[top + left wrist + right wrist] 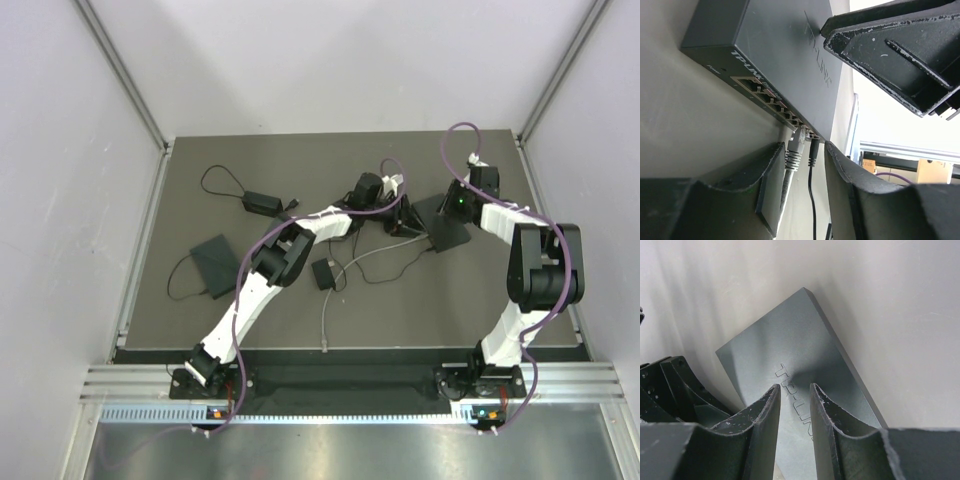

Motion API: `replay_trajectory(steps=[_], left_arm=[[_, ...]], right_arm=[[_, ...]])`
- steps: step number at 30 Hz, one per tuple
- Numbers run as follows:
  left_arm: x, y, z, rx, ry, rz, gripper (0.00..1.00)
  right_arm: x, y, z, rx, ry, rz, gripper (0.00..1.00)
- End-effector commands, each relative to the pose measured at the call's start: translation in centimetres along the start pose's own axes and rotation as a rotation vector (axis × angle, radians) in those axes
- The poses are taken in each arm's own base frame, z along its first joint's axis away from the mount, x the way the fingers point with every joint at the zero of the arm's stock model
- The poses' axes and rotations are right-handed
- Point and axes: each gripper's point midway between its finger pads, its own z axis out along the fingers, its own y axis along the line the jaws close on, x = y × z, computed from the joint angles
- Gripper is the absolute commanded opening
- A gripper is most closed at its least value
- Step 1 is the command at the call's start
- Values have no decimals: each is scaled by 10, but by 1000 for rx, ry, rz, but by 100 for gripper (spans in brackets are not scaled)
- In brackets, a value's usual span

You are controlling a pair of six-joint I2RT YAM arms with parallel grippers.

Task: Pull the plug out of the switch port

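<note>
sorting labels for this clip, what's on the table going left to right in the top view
flat black box → black power brick → small black adapter → switch

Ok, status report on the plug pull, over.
Left pincer open, astride grey plug. Right pincer open, tips on switch top. Grey plug seated in switch. Black power plug beside it, inside the same gap.
</note>
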Motion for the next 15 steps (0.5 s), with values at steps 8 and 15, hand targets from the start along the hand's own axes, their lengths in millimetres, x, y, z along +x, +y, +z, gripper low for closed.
replay_trajectory(steps=[8,15], left_arm=[[16,25,17,-32,-2,-80,47],[18,38,26,-61,-1,-121,38]], right_arm=[[41,-16,5,60,136,-11,31],[41,-16,5,62,140,-11,31]])
